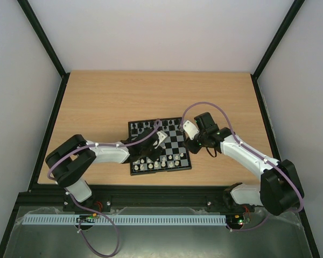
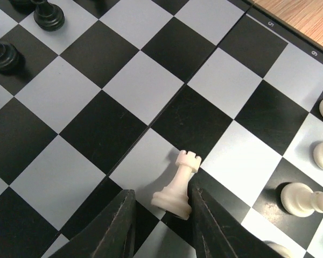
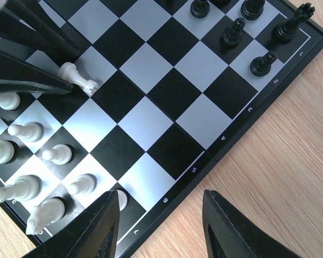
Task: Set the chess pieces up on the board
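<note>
The board (image 1: 175, 141) lies mid-table, with black chess pieces (image 3: 264, 63) along its far rows and cream-white ones (image 3: 27, 131) along its near rows. A white rook (image 2: 177, 188) leans tilted on a middle square between the fingers of my left gripper (image 2: 161, 215). Its base touches the right finger (image 2: 215, 231), and a gap shows at the left finger (image 2: 116, 231), so the jaws are open around it. My right gripper (image 3: 161, 215) hovers open over the board's right border with nothing between its fingers. A white pawn (image 3: 120, 199) stands beside its left finger.
Black pawns (image 2: 48, 15) stand a few squares beyond the rook, and white pieces (image 2: 301, 199) crowd the squares to its right. Bare wooden table (image 3: 290, 161) lies right of the board. Both arms are apart at the board (image 1: 160, 138).
</note>
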You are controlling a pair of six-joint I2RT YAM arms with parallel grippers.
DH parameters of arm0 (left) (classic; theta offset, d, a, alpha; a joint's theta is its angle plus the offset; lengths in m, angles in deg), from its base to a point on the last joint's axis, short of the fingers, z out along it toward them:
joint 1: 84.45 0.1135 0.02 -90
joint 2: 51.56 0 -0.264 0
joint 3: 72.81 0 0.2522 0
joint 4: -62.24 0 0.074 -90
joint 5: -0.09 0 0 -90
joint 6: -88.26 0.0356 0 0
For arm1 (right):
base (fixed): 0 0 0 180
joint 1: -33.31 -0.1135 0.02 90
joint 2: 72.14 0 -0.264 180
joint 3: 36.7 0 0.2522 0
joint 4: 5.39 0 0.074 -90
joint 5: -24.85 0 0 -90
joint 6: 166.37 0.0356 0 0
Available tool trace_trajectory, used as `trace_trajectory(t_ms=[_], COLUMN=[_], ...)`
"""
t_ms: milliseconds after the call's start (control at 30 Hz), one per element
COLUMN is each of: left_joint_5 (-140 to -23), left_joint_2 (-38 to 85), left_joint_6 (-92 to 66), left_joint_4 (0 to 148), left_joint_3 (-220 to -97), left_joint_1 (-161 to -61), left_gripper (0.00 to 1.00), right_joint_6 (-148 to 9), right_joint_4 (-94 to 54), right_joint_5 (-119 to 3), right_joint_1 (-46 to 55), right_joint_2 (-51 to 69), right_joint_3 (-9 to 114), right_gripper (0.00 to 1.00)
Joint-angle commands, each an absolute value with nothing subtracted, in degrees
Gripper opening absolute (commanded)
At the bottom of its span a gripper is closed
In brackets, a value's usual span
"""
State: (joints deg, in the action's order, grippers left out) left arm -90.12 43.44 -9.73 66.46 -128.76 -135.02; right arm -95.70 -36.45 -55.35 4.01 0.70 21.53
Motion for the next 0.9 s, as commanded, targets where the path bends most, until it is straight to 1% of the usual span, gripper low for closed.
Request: trace_trajectory(t_ms=[0,367,633,767,867], left_joint_5=[-89.0,-88.0,-88.2,-88.2,-88.5], left_joint_2=[42.9,44.3,45.6,46.1,46.0], left_joint_6=[-10.0,-8.6,-7.8,-7.7,-7.7], left_joint_4=[67.8,66.3,66.1,66.4,66.8], left_joint_3=[-127.0,-127.2,-128.2,-128.6,-128.6], left_joint_1=[-135.2,-135.2,-135.2,-135.2,-135.2], left_gripper=[0.31,0.27,0.26,0.23,0.20], right_joint_6=[-96.5,-96.5,-96.5,-96.5,-96.4], right_joint_4=[-39.0,-39.4,-39.5,-39.5,-39.5], right_joint_5=[-55.0,-55.0,-55.0,-55.0,-55.0], right_joint_1=[4.1,4.1,4.1,4.1,4.2], right_joint_2=[1.7,2.3,2.7,2.7,2.8], right_joint_3=[20.8,21.1,21.1,21.1,21.2], right_gripper=[0.44,0.44,0.44,0.44,0.48])
